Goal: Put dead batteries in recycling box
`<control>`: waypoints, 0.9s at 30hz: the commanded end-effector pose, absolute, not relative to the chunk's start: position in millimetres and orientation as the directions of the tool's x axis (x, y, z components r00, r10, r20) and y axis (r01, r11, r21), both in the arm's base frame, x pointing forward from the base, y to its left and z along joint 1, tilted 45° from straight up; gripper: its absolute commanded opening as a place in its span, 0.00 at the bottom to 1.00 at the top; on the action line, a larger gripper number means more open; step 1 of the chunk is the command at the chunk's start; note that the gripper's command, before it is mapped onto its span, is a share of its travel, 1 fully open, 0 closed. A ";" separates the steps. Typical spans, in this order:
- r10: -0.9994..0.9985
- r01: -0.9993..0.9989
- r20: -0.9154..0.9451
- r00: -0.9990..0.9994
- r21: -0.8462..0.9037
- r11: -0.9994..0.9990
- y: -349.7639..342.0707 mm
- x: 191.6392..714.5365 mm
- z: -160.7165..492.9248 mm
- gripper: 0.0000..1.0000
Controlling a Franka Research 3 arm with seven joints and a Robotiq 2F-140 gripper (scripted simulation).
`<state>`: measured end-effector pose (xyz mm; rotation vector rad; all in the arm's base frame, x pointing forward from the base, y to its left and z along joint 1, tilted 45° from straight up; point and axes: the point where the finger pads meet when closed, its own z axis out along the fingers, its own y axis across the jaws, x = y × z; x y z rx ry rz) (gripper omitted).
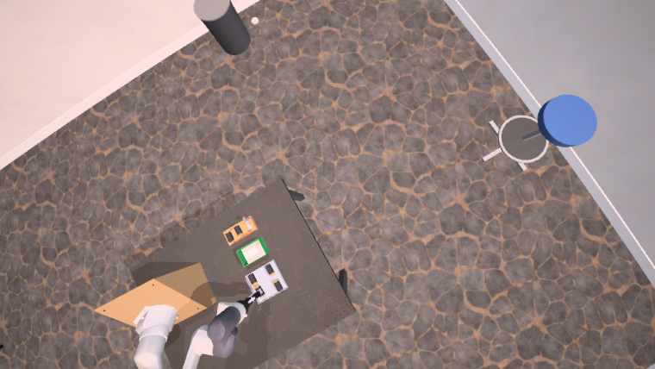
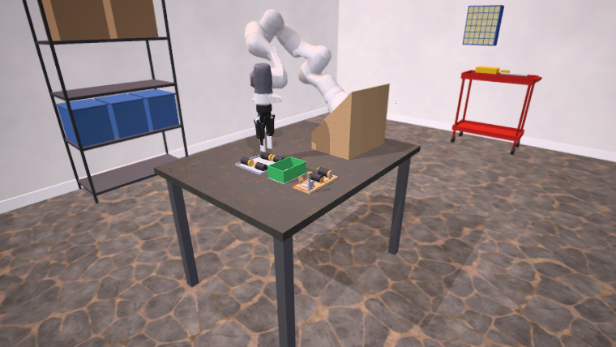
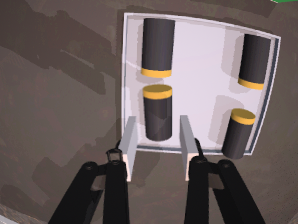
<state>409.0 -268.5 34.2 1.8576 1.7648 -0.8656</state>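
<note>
"Batteries (image 1: 270,270) (image 2: 246,161) (image 3: 157,47) where, exactly?"

"Four in the white tray (image 1: 265,283) (image 2: 247,168) (image 3: 200,60), two on the orange board (image 1: 245,227) (image 2: 322,184). All six dark, with yellow ends visible on the tray's four."

"And inside the tray, how arranged?"

"In two pairs, lying lengthwise, yellow ends facing each other within each pair. Lower right in the wrist view, dark end overlapping the rim; cannot tell whether resting on it."

"Now the hand (image 1: 258,293) (image 2: 266,145) (image 3: 158,127): gripping or not?"

"Not gripping. Partly open, well short of wide, pointing down above one end of the tray. In the wrist view, a finger to either side of the lower left battery, with space on both sides of it."

"What about the recycling box (image 1: 252,252) (image 2: 283,171) (image 3: 287,1)?"

"Green, upright on the surface (image 1: 315,284) (image 2: 241,189) (image 3: 60,100), open side up, between tray and board. Pale across the bottom when seen from above. Only a corner in the wrist view."

"Any word on the bulb?"

"Too small to make out; cannot tell whether lit. Near one end of the board, just a pale grey upright part (image 1: 248,222) (image 2: 309,181), beside the two batteries."

"Anything else up there?"

"Yes, a tan sloped block (image 1: 133,309) (image 2: 366,120) on the surface, well apart from the tray, with the white arm (image 1: 155,339) (image 2: 316,56) rising behind it in the exterior view."
</note>
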 end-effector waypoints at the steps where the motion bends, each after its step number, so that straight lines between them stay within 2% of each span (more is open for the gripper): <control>1: 0.719 0.990 -0.695 -0.010 -0.108 -0.090 -267.1 408.9 32.7 0.29; 27: 0.719 0.990 -0.695 -0.010 -0.108 -0.090 -291.2 404.0 7.8 0.29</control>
